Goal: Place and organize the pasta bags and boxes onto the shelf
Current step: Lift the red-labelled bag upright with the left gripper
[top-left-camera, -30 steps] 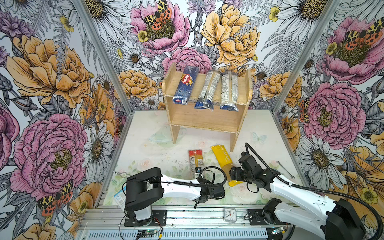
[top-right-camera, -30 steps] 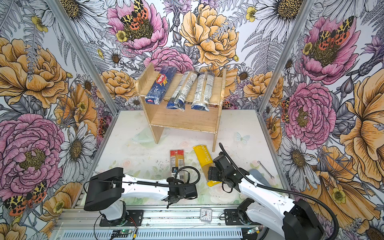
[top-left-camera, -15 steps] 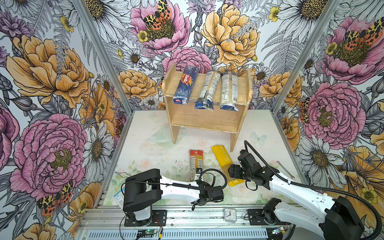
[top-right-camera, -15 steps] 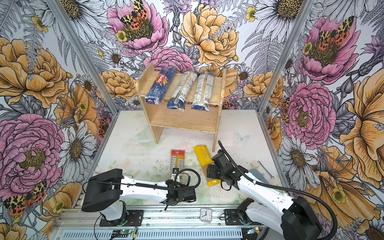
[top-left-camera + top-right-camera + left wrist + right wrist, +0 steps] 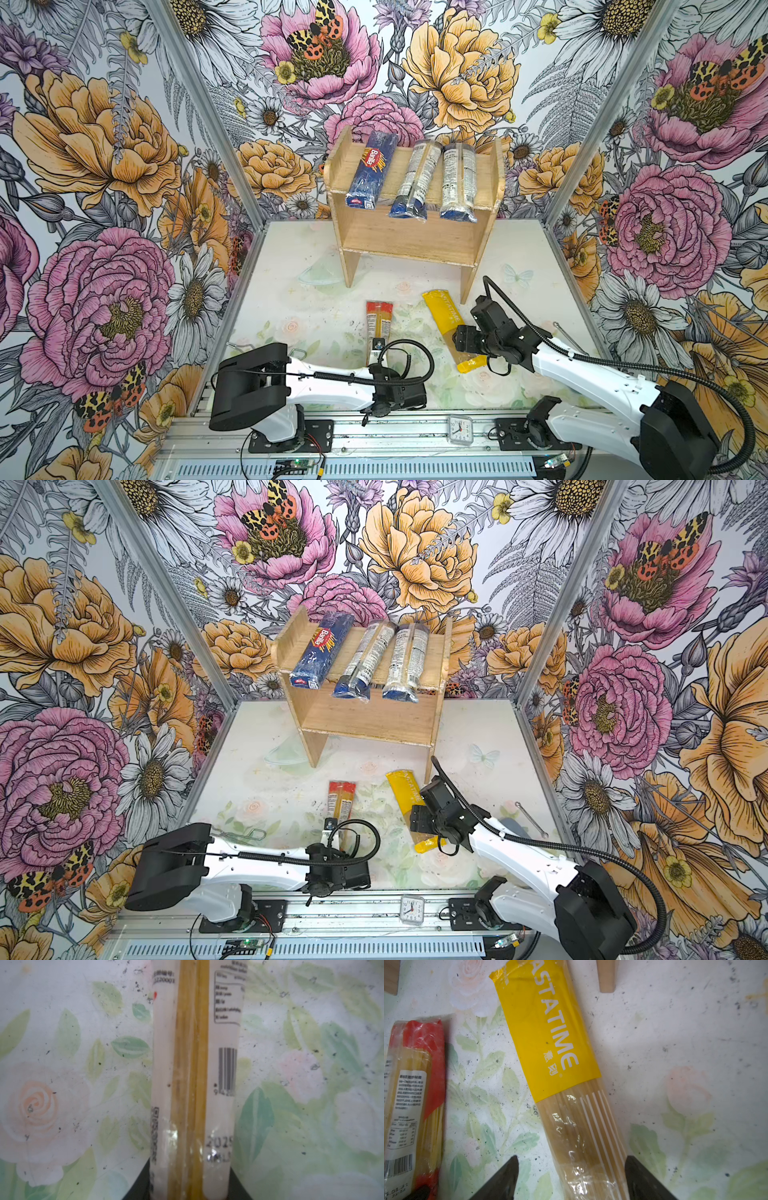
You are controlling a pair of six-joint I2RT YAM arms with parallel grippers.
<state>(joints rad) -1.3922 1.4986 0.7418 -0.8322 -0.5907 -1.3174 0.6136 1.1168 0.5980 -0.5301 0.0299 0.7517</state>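
Floral walls (image 5: 104, 166) rise at nine, twelve and three o'clock around a pale, speckled flower-print floor (image 5: 291, 299); metal rail (image 5: 395, 432) at six.

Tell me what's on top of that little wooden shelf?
Three packs: a dark blue Barilla box and two clear blue-ended bags. The top board of the shelf hides the lower tier's back.

Big pink, orange and white flowers outlined in black all over the walls (image 5: 104, 166). Pale unpainted wood for the shelf (image 5: 409, 243), upper centre. On top, dark blue Barilla pack (image 5: 371, 170) with a red logo, beside two clear packs (image 5: 415, 178) with blue ends and grey print. Lower centre, red-ended pack (image 5: 379, 320) and yellow pack (image 5: 442, 318) lettered in white. White table (image 5: 291, 299) with faint pastel roses and green leaves. White-and-black arms (image 5: 332, 386).
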